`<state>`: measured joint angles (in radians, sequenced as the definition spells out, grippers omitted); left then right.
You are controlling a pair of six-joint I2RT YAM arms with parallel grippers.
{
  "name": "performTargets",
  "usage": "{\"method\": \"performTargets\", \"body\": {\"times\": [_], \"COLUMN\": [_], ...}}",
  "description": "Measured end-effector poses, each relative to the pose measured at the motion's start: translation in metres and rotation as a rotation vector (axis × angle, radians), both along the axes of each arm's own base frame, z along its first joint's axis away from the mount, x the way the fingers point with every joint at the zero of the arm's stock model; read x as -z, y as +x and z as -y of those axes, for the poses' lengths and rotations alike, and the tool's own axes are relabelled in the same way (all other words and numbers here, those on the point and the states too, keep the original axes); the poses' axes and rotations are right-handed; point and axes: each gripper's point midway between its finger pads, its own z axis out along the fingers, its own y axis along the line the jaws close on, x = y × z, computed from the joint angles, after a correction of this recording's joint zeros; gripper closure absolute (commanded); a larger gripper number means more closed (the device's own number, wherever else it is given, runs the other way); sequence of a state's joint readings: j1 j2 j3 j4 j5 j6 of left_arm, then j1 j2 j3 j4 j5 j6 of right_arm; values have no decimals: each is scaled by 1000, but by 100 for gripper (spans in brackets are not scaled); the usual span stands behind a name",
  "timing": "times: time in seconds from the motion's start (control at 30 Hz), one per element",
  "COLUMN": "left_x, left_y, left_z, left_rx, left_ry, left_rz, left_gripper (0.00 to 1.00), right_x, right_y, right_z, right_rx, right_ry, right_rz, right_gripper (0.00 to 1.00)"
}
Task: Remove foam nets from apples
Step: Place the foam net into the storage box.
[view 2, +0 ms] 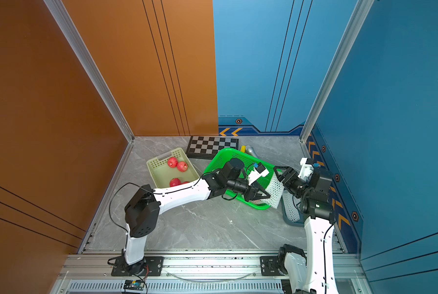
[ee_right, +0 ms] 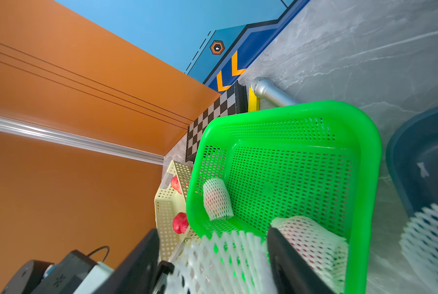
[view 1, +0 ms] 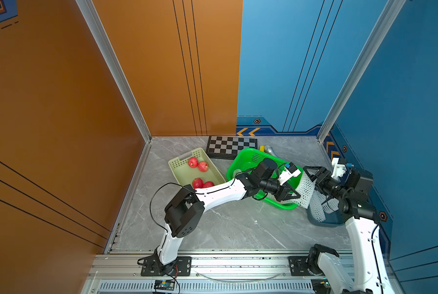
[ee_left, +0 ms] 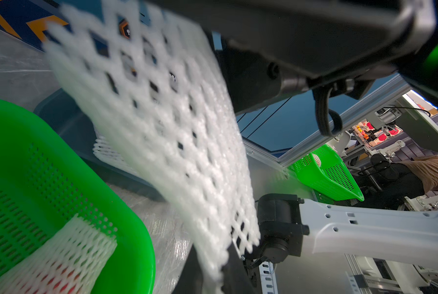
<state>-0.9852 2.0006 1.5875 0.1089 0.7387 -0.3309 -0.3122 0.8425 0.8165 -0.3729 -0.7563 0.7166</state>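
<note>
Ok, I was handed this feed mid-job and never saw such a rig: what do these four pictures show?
Two robot arms stand at a grey table, each ending in a two-finger gripper. Both top views look down on everything; each wrist view rides on one arm. The left gripper and right gripper meet at one white foam net at the green basket's edge; whether either grips it, I cannot tell. Four bare apples lie in the cream basket. Two netted apples lie in the green basket, clearest in the right wrist view. The blue tub holds loose nets. A chessboard and microphone lie at the back.
</note>
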Motion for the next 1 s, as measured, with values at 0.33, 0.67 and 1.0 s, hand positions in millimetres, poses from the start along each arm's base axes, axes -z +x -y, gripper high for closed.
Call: {"method": "performTargets", "body": {"times": [0.33,0.67,1.0], "left_x": [2,9,-20], "left_y": [-1,30,50], "left_z": [-4,-79,-138], "left_rx": [15,-142,-286], "left_ry": [-2,50,14], "left_rz": [-5,-27,23], "left_gripper": [1,2,2], "right_x": [-4,39,74], "right_y": [-3,-17,-50], "right_z": [6,86,146], "right_rx": [29,322,539], "right_ry": [3,-215,-651], "right_rz": [21,-140,-455], "right_gripper": [79,71,37]}}
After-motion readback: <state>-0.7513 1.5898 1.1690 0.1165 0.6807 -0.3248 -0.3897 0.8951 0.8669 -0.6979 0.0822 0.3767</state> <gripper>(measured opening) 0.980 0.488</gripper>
